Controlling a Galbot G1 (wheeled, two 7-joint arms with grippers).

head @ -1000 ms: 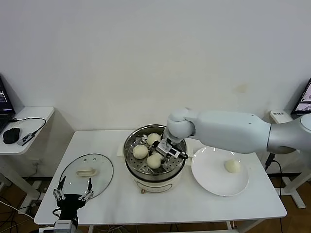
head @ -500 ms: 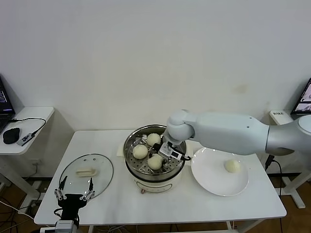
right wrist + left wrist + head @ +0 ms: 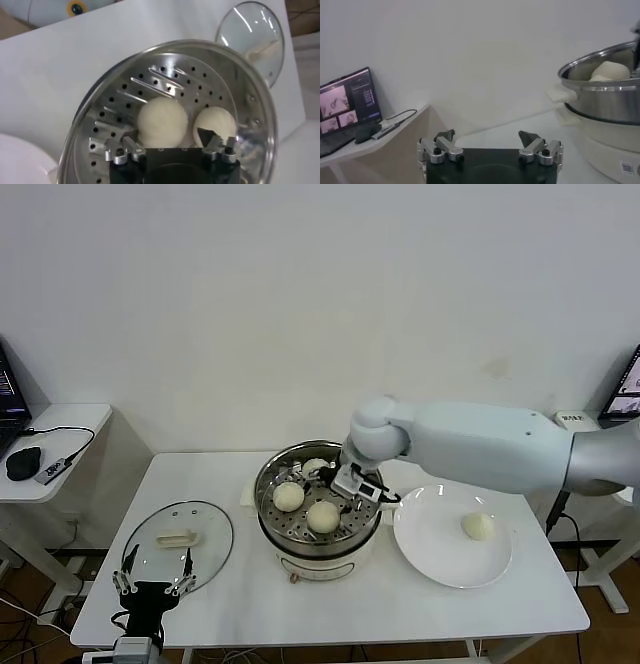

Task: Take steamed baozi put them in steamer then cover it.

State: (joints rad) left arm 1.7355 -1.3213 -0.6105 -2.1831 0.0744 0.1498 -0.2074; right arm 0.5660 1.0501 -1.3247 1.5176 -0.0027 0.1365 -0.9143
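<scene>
The steamer [image 3: 318, 563] stands mid-table with three baozi on its perforated tray: one at the left [image 3: 289, 497], one at the front [image 3: 322, 516], and one at the back [image 3: 316, 468] partly hidden by my right gripper [image 3: 347, 485]. That gripper hangs open just above the tray; in the right wrist view its fingers [image 3: 126, 145] stand apart on either side of a baozi [image 3: 162, 121] without touching it, a second baozi [image 3: 215, 125] beside it. A fourth baozi [image 3: 480, 527] lies on the white plate [image 3: 440, 559]. The cover [image 3: 178, 544] lies flat at the left. My left gripper [image 3: 150, 580] waits open near the cover's front edge.
The white table [image 3: 350, 609] carries the plate right of the steamer and the glass cover on the left. A side table [image 3: 60, 419] with a laptop, mouse and cable stands beyond the table's left edge. The left wrist view shows the steamer wall [image 3: 605, 100] close by at the right.
My right gripper has opened and let go of the baozi it held; the bun now rests at the tray's front. The gripper has drawn up and back a little. The left arm is still.
</scene>
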